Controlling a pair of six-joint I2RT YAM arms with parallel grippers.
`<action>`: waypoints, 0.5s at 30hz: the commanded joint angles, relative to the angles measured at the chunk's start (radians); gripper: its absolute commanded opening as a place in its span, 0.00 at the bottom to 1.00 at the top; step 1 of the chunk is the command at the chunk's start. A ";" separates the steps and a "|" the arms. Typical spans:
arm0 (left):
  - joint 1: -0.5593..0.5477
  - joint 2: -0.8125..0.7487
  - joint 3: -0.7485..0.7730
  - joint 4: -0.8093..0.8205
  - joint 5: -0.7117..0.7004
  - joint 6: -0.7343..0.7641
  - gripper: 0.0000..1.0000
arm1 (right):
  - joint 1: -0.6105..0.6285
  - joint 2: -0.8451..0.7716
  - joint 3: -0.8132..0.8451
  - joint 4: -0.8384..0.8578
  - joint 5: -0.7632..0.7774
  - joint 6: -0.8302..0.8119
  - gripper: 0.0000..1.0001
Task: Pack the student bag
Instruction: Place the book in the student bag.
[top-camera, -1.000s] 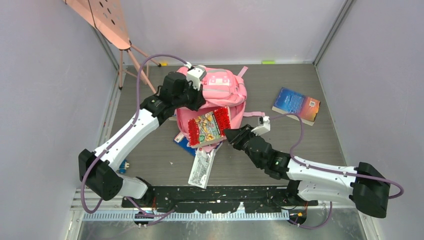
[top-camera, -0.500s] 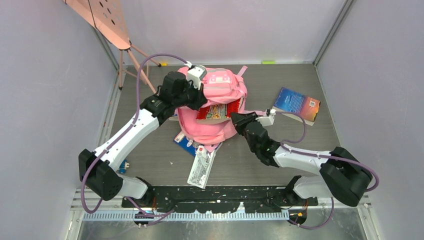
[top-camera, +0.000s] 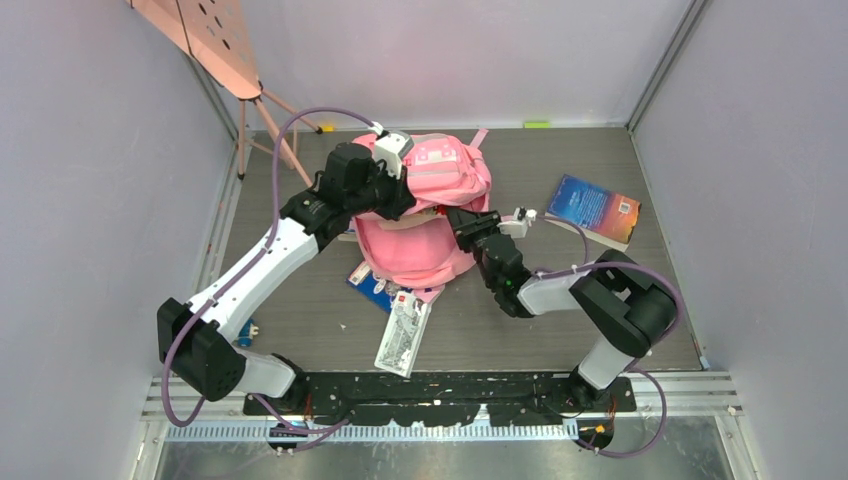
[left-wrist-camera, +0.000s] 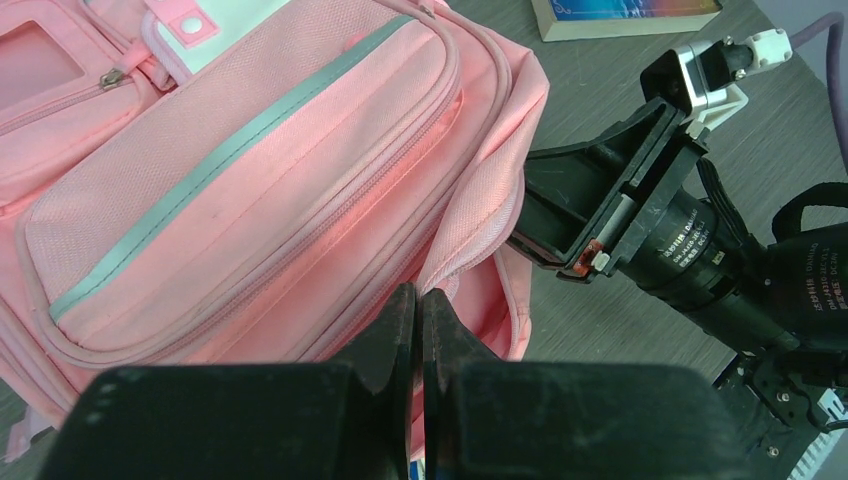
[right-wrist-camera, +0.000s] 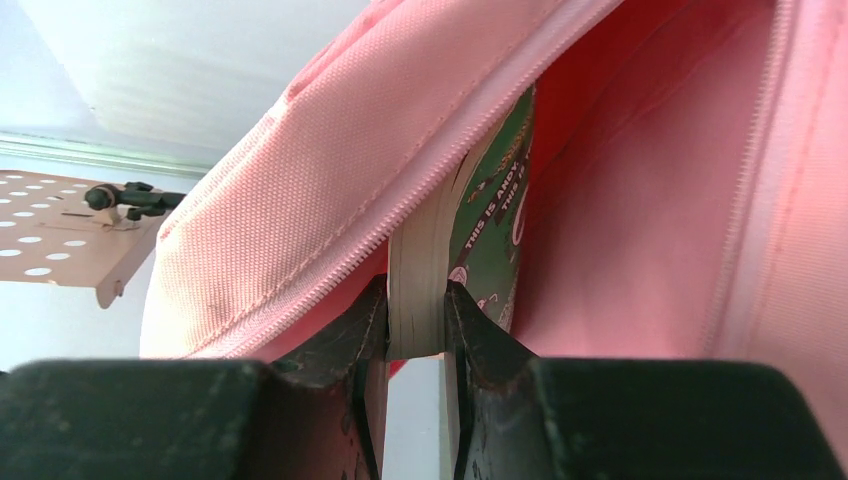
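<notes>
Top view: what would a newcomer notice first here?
The big pink student bag sits mid-table with both arms on it. The left gripper pinches the edge of the bag's opening, while the right gripper holds a green-covered book inside the mouth. A blue book lies apart on the right.

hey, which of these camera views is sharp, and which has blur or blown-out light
Top external: evenly lit and sharp, no glare on the student bag. Left wrist: bag crisp, the left fingers a dark blur up close. Right wrist: right fingers blurred and black, book edge sharp, wall behind washed out.
</notes>
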 joint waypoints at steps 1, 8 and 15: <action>-0.005 -0.034 0.022 0.072 0.046 -0.018 0.00 | -0.006 0.006 0.088 0.261 -0.027 -0.001 0.01; -0.008 -0.034 0.024 0.072 0.051 -0.023 0.00 | -0.022 0.163 0.151 0.216 0.034 -0.087 0.01; -0.010 -0.038 0.024 0.072 0.054 -0.024 0.00 | -0.033 0.269 0.244 0.130 0.073 -0.189 0.01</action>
